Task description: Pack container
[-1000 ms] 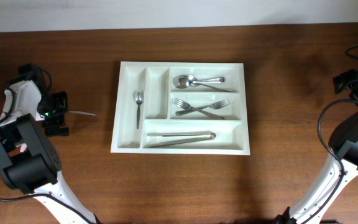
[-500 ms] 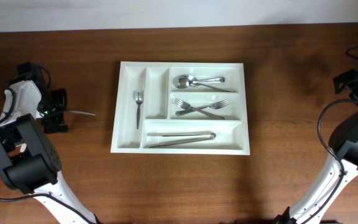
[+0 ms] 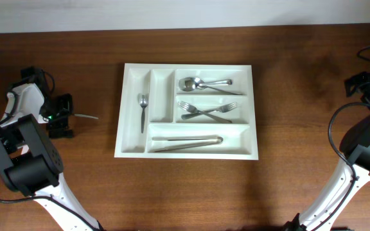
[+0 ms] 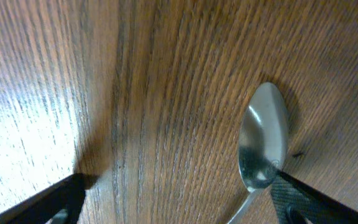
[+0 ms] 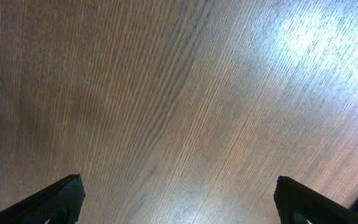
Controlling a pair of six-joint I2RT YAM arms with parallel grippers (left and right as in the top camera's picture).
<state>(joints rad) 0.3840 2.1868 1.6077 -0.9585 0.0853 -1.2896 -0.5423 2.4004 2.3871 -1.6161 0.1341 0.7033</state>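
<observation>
The white cutlery tray (image 3: 132, 144) lies in the middle of the table. It holds a small fork (image 3: 142, 106), two spoons (image 3: 204, 83), crossed forks (image 3: 206, 110) and long pieces (image 3: 186, 142). A loose spoon (image 3: 85, 117) lies on the wood left of the tray. My left gripper (image 3: 60, 117) is low over its bowl end. In the left wrist view the spoon's bowl (image 4: 263, 143) lies next to the right finger, and the left gripper (image 4: 179, 208) is open wide. My right gripper (image 3: 365, 82) is at the far right edge, and the right gripper (image 5: 179, 202) is open and empty over bare wood.
The tray's right narrow upright compartment (image 3: 162, 96) has nothing in it. A pale wall band (image 3: 185, 13) runs along the back edge of the table. Dark cables (image 3: 368, 54) hang by the right arm.
My left gripper has moved slightly down by the loose spoon. The spoon's handle stays on the table. The right arm has not moved.
</observation>
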